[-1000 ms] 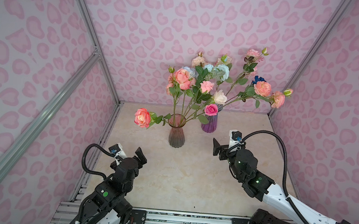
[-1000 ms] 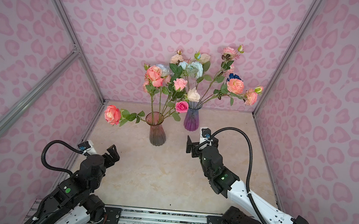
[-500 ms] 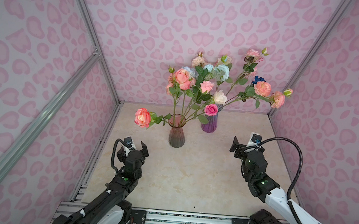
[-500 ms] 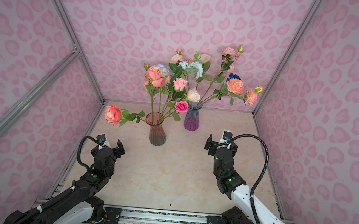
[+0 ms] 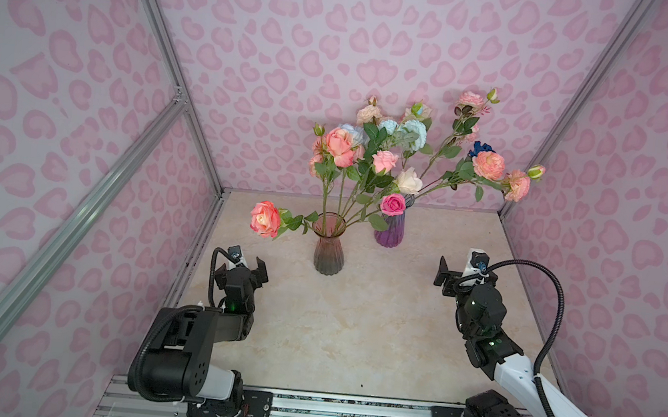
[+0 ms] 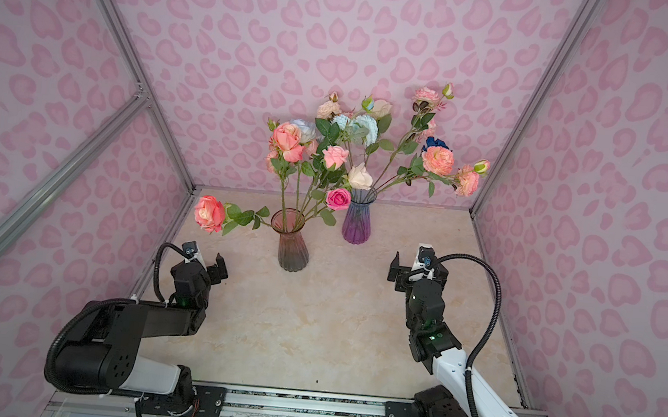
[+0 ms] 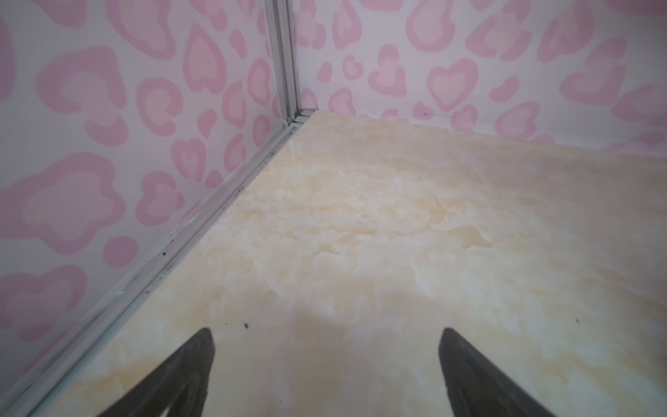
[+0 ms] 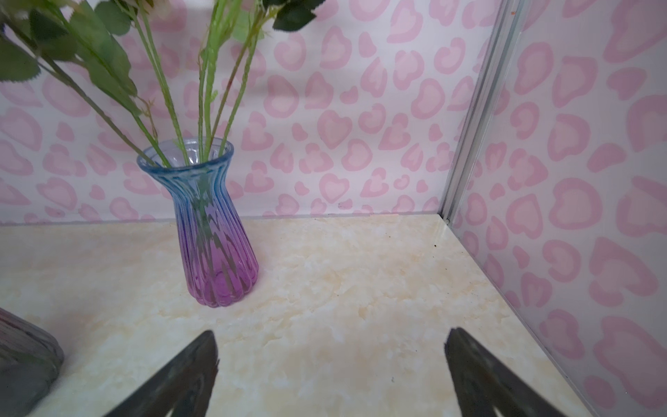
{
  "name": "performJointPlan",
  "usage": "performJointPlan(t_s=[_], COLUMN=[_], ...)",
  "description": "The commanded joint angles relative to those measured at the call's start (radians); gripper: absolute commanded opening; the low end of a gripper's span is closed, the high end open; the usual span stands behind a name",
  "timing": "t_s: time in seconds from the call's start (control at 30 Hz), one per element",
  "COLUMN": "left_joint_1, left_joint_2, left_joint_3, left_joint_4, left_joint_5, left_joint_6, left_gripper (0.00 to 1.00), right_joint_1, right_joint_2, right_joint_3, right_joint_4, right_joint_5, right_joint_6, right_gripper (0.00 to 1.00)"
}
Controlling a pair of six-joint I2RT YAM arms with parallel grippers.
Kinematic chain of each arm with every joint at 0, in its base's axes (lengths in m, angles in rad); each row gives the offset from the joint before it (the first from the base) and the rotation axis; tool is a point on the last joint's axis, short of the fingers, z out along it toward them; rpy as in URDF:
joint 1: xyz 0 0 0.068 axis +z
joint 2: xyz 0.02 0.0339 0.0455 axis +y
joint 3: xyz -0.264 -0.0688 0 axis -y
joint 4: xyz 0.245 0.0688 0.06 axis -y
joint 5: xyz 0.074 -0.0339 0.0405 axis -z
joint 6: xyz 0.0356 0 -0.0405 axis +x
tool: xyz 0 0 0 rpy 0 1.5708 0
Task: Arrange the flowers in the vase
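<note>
Nearest to me, I am drawing both arms back from the work. My left pincer [image 5: 247,270] is folding in toward the near left side, its jaws standing wide apart over the bare table [image 5: 354,328] and gripping nothing. My right pincer [image 5: 464,274] is swinging out to the right, away from the vases, just as wide apart and just as empty. Farther off, the smoky pink vase [image 5: 329,251] is standing left of the middle. The purple vase [image 5: 389,233] is standing just beyond it to the right, both upright and sitting where they were a second ago. The flowers [image 5: 374,159] are all resting with their stems in these two vases and fanning up toward the far wall. One peach rose [image 5: 265,219] is leaning out low to the left past the pink vase's rim. With no loose stem showing on the table, I am judging the arranging done and myself retiring.
</note>
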Motion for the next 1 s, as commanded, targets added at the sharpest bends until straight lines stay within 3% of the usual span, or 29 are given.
performJointPlan(t_s=[0.0,0.17,0.27,0.33,0.4,0.53,0.63,0.73,0.77,0.8,0.9,0.97], left_joint_1=[0.015,0.02,0.019,0.019,0.019,0.02,0.019,0.019,0.02,0.019,0.02,0.02], left_joint_2=[0.025,0.016,0.016,0.017,0.017,0.015,0.017,0.017,0.017,0.017,0.017,0.017], left_joint_3=[0.031,0.035,0.036,0.035,0.035,0.034,0.036,0.035,0.035,0.035,0.035,0.035], left_joint_4=[0.117,0.085,0.083,0.084,0.085,0.085,0.086,0.085,0.085,0.085,0.085,0.085], left_joint_5=[0.108,0.115,0.116,0.116,0.116,0.116,0.116,0.117,0.116,0.115,0.118,0.117], left_joint_6=[0.025,0.025,0.026,0.027,0.027,0.025,0.027,0.026,0.026,0.025,0.026,0.026], left_gripper=[0.98,0.98,0.98,0.98,0.98,0.98,0.98,0.98,0.98,0.98,0.98,0.98], right_joint_1=[-0.033,-0.085,-0.116,-0.132,-0.136,-0.152,-0.178,-0.24,-0.295,-0.347,-0.348,-0.347], right_joint_2=[0.023,0.103,0.236,0.355,0.493,0.722,0.675,0.644,0.637,0.615,0.655,0.647], right_joint_3=[-0.018,-0.086,-0.149,-0.205,-0.278,-0.339,-0.286,-0.121,-0.072,-0.079,-0.116,-0.109], right_joint_4=[0.065,0.143,0.313,0.5,0.802,1.143,0.997,0.658,0.536,0.515,0.65,0.624], right_joint_5=[-0.048,-0.116,-0.083,-0.085,-0.08,-0.019,-0.015,0.004,-0.087,-0.204,-0.194,-0.194], right_joint_6=[-0.077,-0.172,-0.127,-0.155,-0.195,-0.163,-0.132,-0.036,0.002,0.025,0.028,0.028], right_gripper=[0.99,0.99,0.99,0.99,1.0,1.0,1.0,1.0,1.0,1.0,1.0,1.0])
